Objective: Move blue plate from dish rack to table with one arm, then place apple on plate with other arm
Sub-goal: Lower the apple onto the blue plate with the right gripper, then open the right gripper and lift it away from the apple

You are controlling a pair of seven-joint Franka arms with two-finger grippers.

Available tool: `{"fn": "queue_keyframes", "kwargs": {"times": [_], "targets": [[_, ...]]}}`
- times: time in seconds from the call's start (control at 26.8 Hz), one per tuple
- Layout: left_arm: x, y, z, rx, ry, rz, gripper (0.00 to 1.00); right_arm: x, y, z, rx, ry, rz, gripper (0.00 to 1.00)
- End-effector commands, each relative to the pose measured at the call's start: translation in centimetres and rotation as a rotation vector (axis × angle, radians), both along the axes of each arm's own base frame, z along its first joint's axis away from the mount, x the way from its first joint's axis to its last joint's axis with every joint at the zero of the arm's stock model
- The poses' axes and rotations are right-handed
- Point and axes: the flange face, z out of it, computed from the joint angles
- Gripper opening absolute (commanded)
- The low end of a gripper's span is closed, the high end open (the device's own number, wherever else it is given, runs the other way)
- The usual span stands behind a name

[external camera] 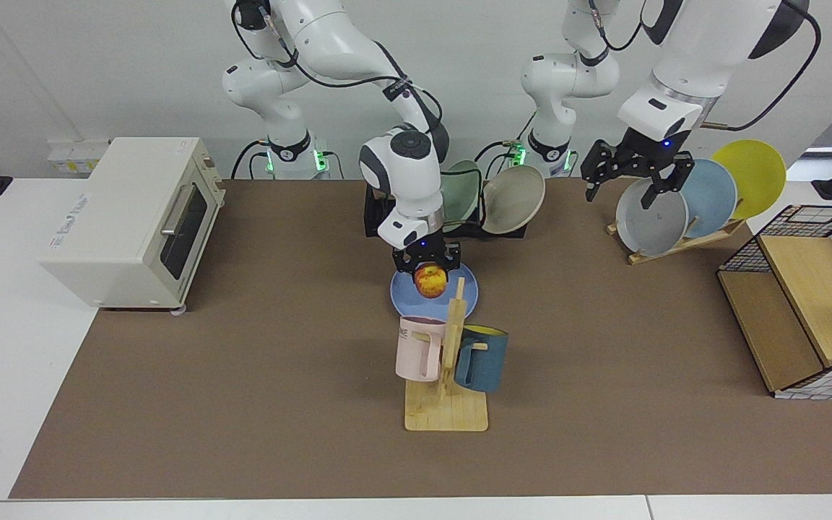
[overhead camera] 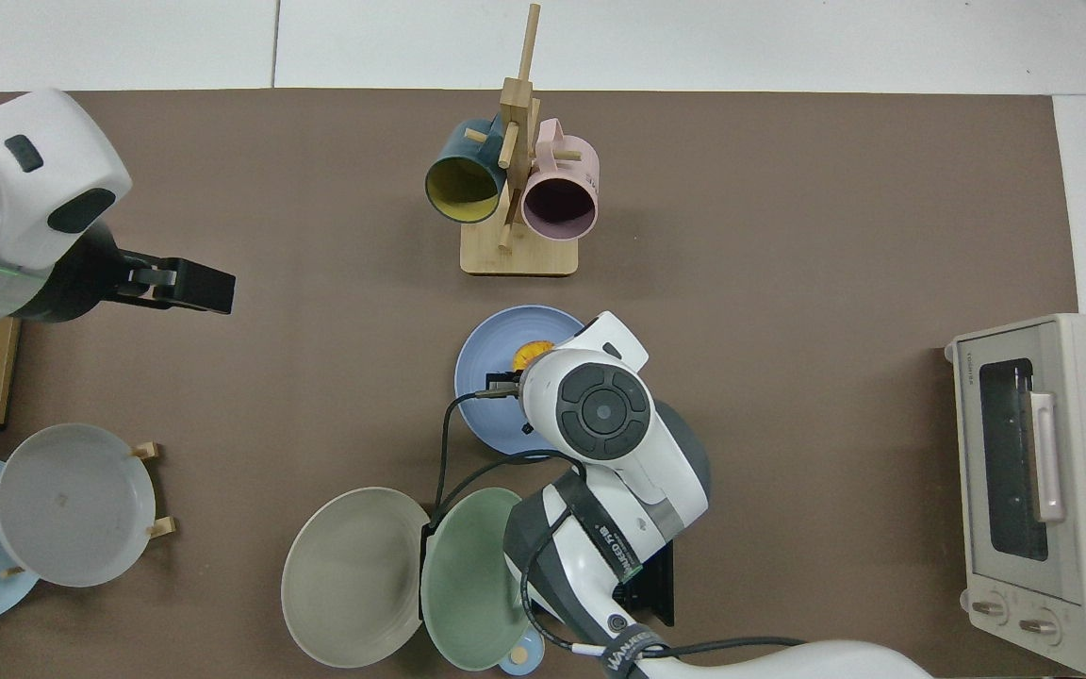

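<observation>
The brown tabletop [external camera: 243, 404] carries the black dish rack [external camera: 380, 217], which holds a green plate [overhead camera: 468, 585] and a beige plate [external camera: 513, 209]. The blue plate [external camera: 468, 292] lies flat before it. Over the blue plate the right claw [external camera: 427, 266] grips the apple [external camera: 431, 280]. The left claw [external camera: 629, 173] hangs spread, empty, near a wooden plate stand [external camera: 676, 242].

The blue plate [overhead camera: 491, 396] lies flat on the counter [external camera: 243, 404], hemmed on two sides: the mug stand [external camera: 446, 375] with its pink mug [external camera: 418, 348] and teal mug [external camera: 481, 358] rises just in front of it, and the dish rack [external camera: 416, 217] with green plate [overhead camera: 468, 575] and beige plate [external camera: 513, 209] stands close behind. The right gripper [external camera: 427, 269], jaws closed around the apple [external camera: 431, 281], occupies the space above the plate. Open counter lies toward the toaster oven [external camera: 134, 220] and toward the wooden plate stand [external camera: 676, 242].
</observation>
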Motion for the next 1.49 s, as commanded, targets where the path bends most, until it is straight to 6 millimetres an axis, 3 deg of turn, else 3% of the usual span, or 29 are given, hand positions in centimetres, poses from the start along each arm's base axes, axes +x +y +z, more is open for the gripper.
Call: {"fn": "queue_keyframes", "kwargs": {"times": [0.0,0.15,0.22,0.34,0.41,0.45,0.49,0.52,0.56,0.67,0.78,0.97,1.12,1.27,1.46], "targets": [[-0.9,0.6,1.2,0.053,0.014,-0.047,0.99,0.5,0.8,-0.1,0.022,-0.017,-0.016,0.0],[-2.7,0.6,0.7,0.062,0.084,-0.053,1.0,-0.4,2.3,-1.7,0.031,0.015,-0.025,0.0],[-3.4,1.0,0.7,0.067,0.103,-0.044,1.0,-0.5,2.0,-2.1,0.026,0.025,-0.031,0.01],[-3.5,1.0,0.3,0.062,0.113,-0.047,1.0,-0.4,1.7,-2.3,0.026,0.028,-0.037,0.09],[-3.7,1.3,0.2,0.052,0.112,-0.043,1.0,-0.3,1.6,-2.3,0.026,0.03,-0.038,0.22],[-3.6,1.8,0.0,0.049,0.111,-0.033,1.0,-0.4,1.5,-2.5,0.024,0.034,-0.039,0.35],[-3.5,2.3,0.1,0.044,0.107,-0.022,1.0,-0.5,1.4,-2.7,0.02,0.039,-0.041,0.52],[-3.3,2.9,0.1,0.035,0.102,-0.011,1.0,-0.6,1.4,-2.6,0.02,0.039,-0.041,0.83],[-3.3,3.1,0.2,0.026,0.097,-0.007,1.0,-0.5,1.3,-2.6,0.019,0.04,-0.042,1.0],[-3.3,3.1,0.2,0.018,0.098,-0.004,1.0,-0.3,1.8,-2.1,0.024,0.034,-0.04,1.0],[-3.2,3.0,0.3,0.017,0.095,-0.006,1.0,0.3,1.0,-0.3,0.032,0.019,-0.054,1.0],[-3.1,3.0,0.4,0.015,0.091,-0.009,1.0,2.7,-3.0,4.7,0.022,0.001,-0.091,1.0],[-3.0,3.0,0.4,0.015,0.091,-0.007,1.0,5.5,-7.8,8.8,-0.014,-0.009,-0.07,1.0],[-3.0,3.1,0.4,0.015,0.091,-0.006,1.0,7.0,-13.0,11.5,-0.078,0.006,-0.016,1.0],[-3.1,3.5,0.6,0.015,0.091,0.003,1.0,8.1,-21.8,15.0,-0.134,0.009,0.034,1.0]]}}
